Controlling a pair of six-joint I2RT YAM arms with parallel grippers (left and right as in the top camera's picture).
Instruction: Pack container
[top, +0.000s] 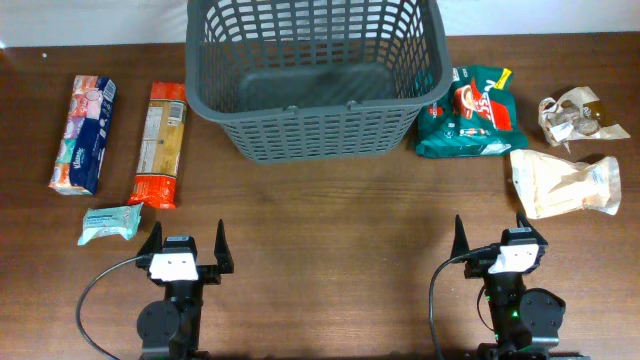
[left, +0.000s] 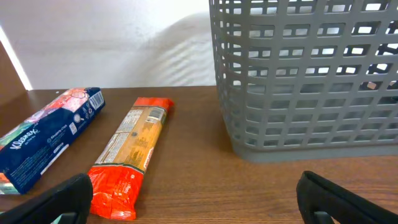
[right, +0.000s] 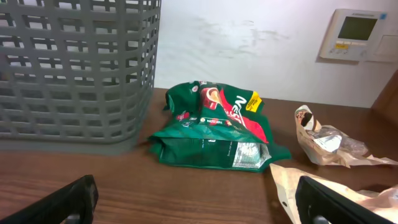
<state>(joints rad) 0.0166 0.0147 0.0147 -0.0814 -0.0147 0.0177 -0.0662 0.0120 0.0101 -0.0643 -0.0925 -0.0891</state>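
The container (top: 320, 135), a big dark grey lattice basket, stands at the back centre with nothing showing inside it. It fills the upper right of the left wrist view (left: 305, 81) and the upper left of the right wrist view (right: 74, 74). My left gripper (top: 188, 235) is open over bare wood near the front left, well short of the basket. Its jaws (left: 199, 199) stand wide apart with nothing between them. At the front right my right gripper (top: 490, 228) is also open and empty (right: 199, 199).
Left of the basket lie a blue tissue pack (top: 83, 135), an orange pasta package (top: 160, 143) and a small teal wipes pack (top: 109, 224). Right of it lie a green bag (top: 470, 112), a crumpled wrapper (top: 575, 115) and a tan paper bag (top: 565, 183).
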